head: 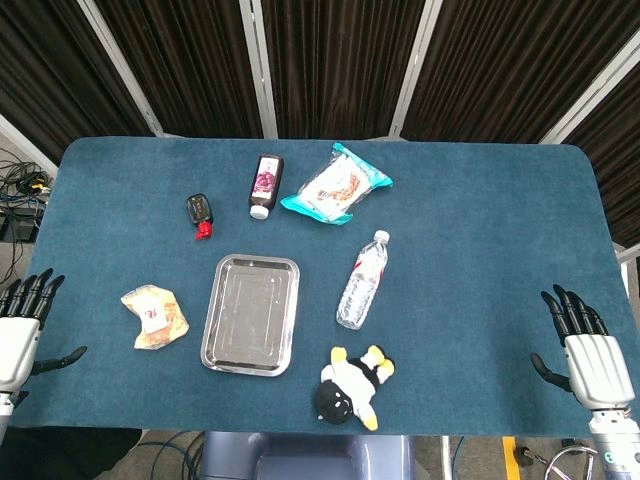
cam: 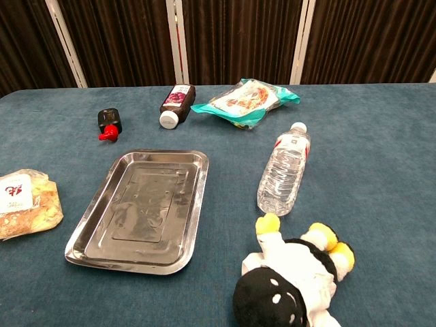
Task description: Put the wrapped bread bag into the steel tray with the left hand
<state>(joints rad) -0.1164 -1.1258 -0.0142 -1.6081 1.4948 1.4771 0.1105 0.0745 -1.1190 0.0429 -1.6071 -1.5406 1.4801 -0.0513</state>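
Observation:
The wrapped bread bag (head: pixel 153 316) lies flat on the blue table, left of the steel tray (head: pixel 251 313); in the chest view the bread bag (cam: pixel 24 201) is at the left edge beside the tray (cam: pixel 142 208), which holds nothing. My left hand (head: pixel 20 330) hovers at the table's left front edge, fingers spread, well left of the bag and holding nothing. My right hand (head: pixel 585 355) is at the right front edge, fingers spread and empty. Neither hand shows in the chest view.
A clear water bottle (head: pixel 363 279) lies right of the tray. A penguin plush (head: pixel 351 386) sits at the front. At the back lie a dark bottle (head: pixel 265 184), a teal snack bag (head: pixel 335 184) and a small black and red item (head: pixel 201 214).

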